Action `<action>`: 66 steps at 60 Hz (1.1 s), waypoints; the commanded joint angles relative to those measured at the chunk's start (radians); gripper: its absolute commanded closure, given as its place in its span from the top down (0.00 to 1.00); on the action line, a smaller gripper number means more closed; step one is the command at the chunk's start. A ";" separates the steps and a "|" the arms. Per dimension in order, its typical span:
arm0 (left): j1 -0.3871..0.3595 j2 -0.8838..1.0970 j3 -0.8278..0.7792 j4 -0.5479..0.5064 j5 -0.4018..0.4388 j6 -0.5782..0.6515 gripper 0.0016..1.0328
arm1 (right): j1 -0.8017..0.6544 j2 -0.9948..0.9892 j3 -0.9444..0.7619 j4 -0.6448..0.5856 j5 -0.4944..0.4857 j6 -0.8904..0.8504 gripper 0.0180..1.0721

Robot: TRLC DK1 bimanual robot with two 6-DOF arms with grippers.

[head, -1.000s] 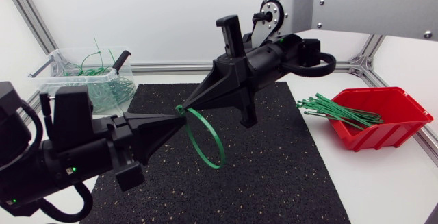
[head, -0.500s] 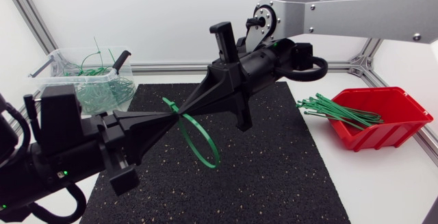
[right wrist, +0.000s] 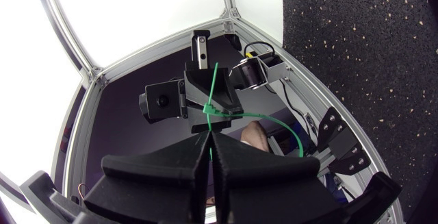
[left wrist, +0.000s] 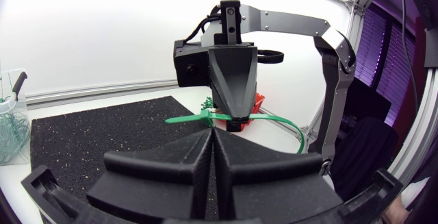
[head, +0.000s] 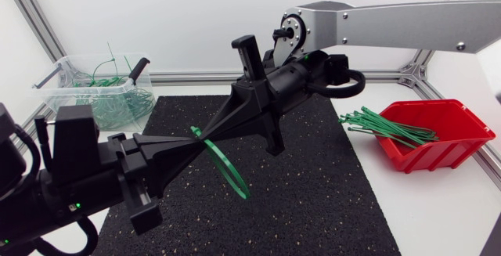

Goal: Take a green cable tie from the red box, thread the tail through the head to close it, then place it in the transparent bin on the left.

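Head view: the left gripper (head: 188,137) and the right gripper (head: 210,135) meet tip to tip above the middle of the black mat (head: 313,201). Both sets of jaws are clenched on the green cable tie (head: 231,170). Its closed loop hangs below the tips, clear of the mat surface, and a short tail end projects beside the left tip. The left and right wrist views confirm that each gripper's fingers are pressed together, with the strap crossing at the tips. The exact pinch points are too small to tell.

Step in hand (judged): tightening the threaded tie.
- Pull the tail in line with the head slot. A sideways pull can twist the strap or let it slip from the wedge fingers.
- Keep one gripper fixed as an anchor and draw with the other.
- Release only one gripper before transfer.

Clearances:
- The transparent bin (head: 59,84) stands off the mat's far-left corner and already holds closed ties (head: 117,107). The path to it from above the mat looks unobstructed.
- The red box (head: 454,142) lies off the mat's right edge, well apart from the grippers, with loose ties (head: 383,127) overhanging its rim toward the mat.
- The frame rail (head: 203,76) runs just beyond the mat's far edge, so keep the loop short of it.
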 commanded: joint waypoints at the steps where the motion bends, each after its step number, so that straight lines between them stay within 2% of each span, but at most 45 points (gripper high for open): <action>1: 0.015 -0.005 0.004 0.039 0.047 0.026 0.03 | 0.023 0.039 0.004 0.005 0.018 -0.006 0.06; 17: 0.138 0.010 0.010 0.011 0.177 0.037 0.03 | -0.003 0.005 -0.001 0.056 0.018 -0.009 0.07; 20: 0.138 0.010 0.010 0.007 0.179 0.040 0.03 | -0.009 -0.003 -0.004 0.072 0.020 -0.009 0.21; 22: 0.138 0.012 0.010 0.004 0.180 0.043 0.03 | -0.012 -0.006 -0.002 0.077 0.030 -0.009 0.37; 25: 0.136 0.015 0.010 0.000 0.182 0.043 0.03 | -0.012 -0.006 -0.001 0.077 0.043 -0.009 0.43; 47: 0.135 0.024 0.030 -0.055 0.210 0.077 0.03 | -0.037 -0.037 0.004 0.126 0.073 -0.009 0.43; 60: 0.168 0.029 0.046 -0.104 0.292 0.111 0.03 | -0.070 -0.044 0.012 0.148 0.073 -0.009 0.43; 66: 0.158 0.041 0.050 -0.141 0.312 0.155 0.03 | -0.063 -0.020 0.012 0.161 0.073 -0.009 0.43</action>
